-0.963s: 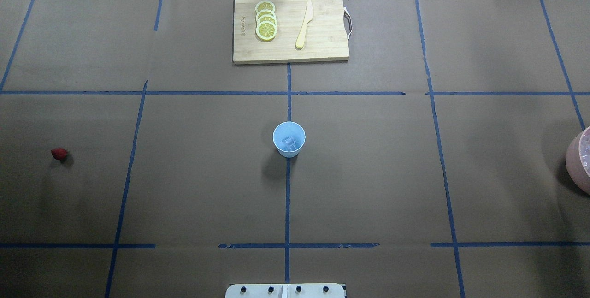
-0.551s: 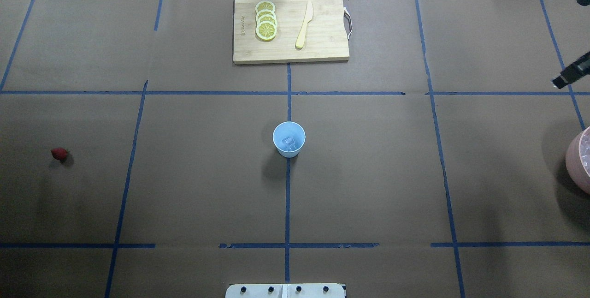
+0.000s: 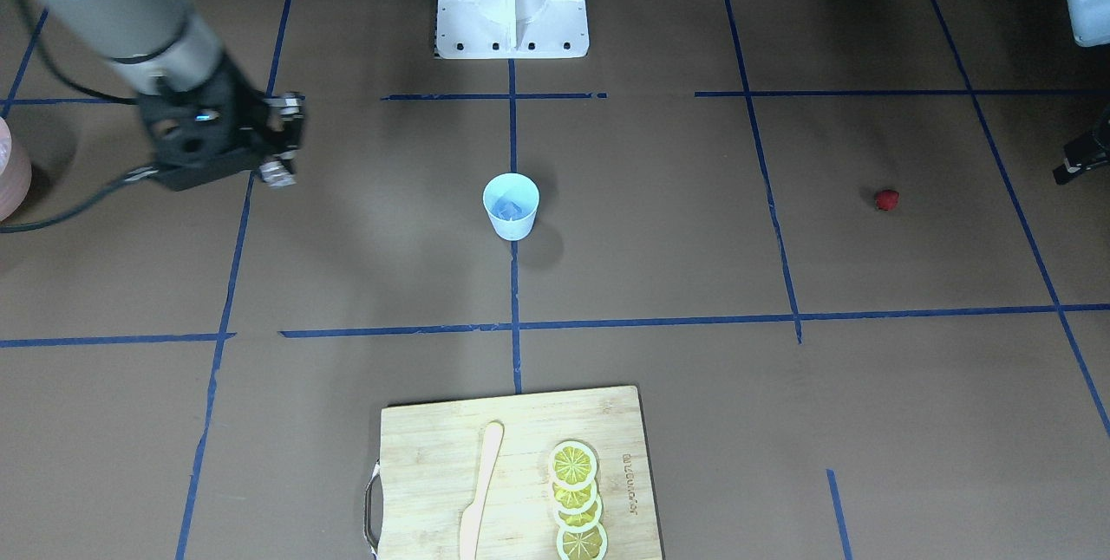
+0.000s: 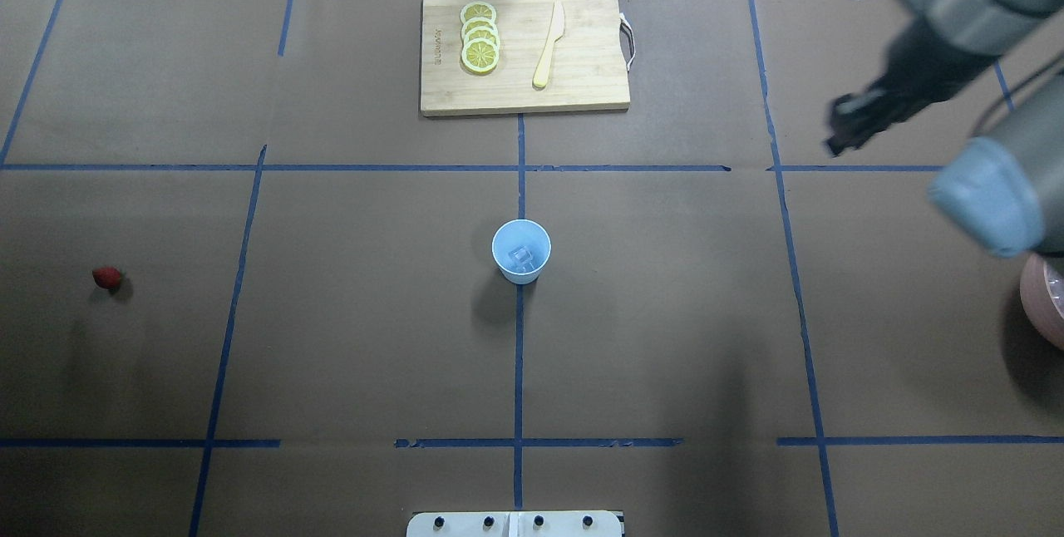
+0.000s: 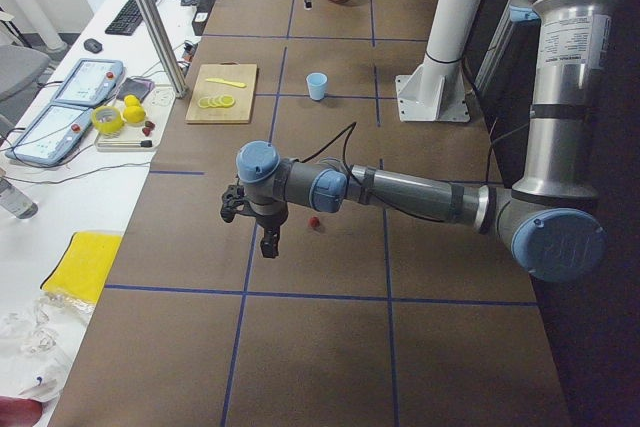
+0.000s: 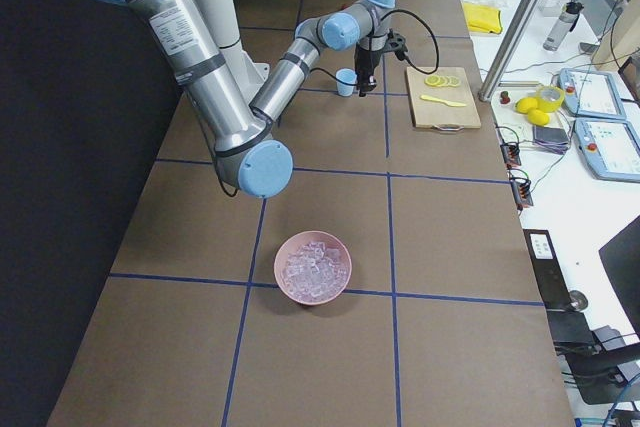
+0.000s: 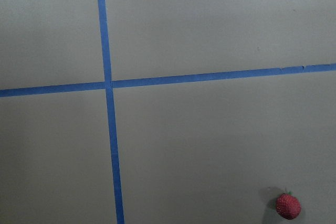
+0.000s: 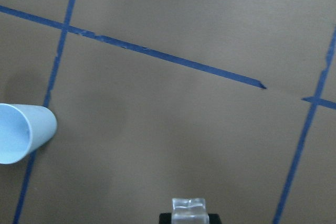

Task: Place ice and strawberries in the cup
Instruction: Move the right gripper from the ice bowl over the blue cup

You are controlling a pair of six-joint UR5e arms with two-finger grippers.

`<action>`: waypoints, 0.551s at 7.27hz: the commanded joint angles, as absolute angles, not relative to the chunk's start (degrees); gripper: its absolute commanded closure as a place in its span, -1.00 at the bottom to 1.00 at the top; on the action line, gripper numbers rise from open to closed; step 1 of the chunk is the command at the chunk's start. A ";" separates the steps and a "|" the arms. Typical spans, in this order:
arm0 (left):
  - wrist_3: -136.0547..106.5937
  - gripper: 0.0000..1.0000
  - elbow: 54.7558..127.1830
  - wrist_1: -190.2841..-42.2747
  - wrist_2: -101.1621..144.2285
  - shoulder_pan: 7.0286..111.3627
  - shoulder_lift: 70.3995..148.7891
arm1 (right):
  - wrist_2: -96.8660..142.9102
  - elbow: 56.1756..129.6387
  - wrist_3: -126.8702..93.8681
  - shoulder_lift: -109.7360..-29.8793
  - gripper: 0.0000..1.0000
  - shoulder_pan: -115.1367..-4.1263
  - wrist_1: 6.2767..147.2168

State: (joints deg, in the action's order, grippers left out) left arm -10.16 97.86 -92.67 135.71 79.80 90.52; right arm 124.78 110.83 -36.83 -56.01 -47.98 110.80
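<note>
Right gripper (image 3: 286, 142) clamps a clear ice cube (image 8: 189, 209) aloft, likely bound for the pale-blue cup (image 4: 521, 250). Left gripper (image 5: 268, 237) hovers near the strawberry (image 7: 287, 206), perhaps readying a pick; I cannot tell how its jaws stand.

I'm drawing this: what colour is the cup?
Pale blue cup, clearest in the front-facing view.

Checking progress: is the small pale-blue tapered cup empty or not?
Not empty: the pale-blue tapered cup holds a clear ice cube at its bottom; the small red strawberry lies outside, far from it.
</note>
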 commanded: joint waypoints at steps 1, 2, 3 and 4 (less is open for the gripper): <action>-10.11 -1.00 97.65 -92.72 135.70 79.72 90.53 | 117.45 102.87 -49.97 -44.95 1.00 -38.09 110.39; -10.11 -1.00 97.65 -92.72 135.70 79.72 90.53 | 114.12 98.05 -53.49 -40.82 1.00 -34.92 108.82; -10.11 -1.00 97.56 -92.64 135.70 79.72 90.53 | 112.43 93.91 -54.31 -40.00 1.00 -32.98 104.11; -10.11 -1.00 97.56 -92.72 135.70 79.80 90.53 | 111.80 92.30 -54.49 -39.82 1.00 -32.26 103.37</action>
